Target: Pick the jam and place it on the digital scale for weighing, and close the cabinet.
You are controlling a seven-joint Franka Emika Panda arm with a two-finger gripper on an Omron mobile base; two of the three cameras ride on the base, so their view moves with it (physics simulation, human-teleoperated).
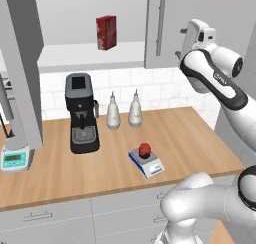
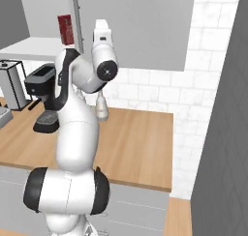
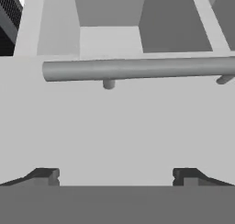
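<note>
The jam (image 1: 144,149), a small red jar, sits on the grey plate of the digital scale (image 1: 148,165) at the counter's front right. The cabinet's left door (image 1: 22,63) is swung wide open. Its right door (image 1: 172,18) faces my gripper (image 1: 179,44), which is raised high beside it. In the hand view my gripper (image 3: 114,175) is open and empty. The fingertips (image 3: 46,175) sit close to the flat door face (image 3: 114,126), just under its bar handle (image 3: 137,69). From the right base view the door (image 2: 75,22) shows as a broad grey face beside my hand (image 2: 100,32).
A tall red carton (image 1: 106,32) stands on the open cabinet shelf. On the counter are a black coffee machine (image 1: 81,113), two white bottles (image 1: 113,112), and a white scale with a teal display (image 1: 15,159) at far left. A wall (image 2: 223,133) rises at right.
</note>
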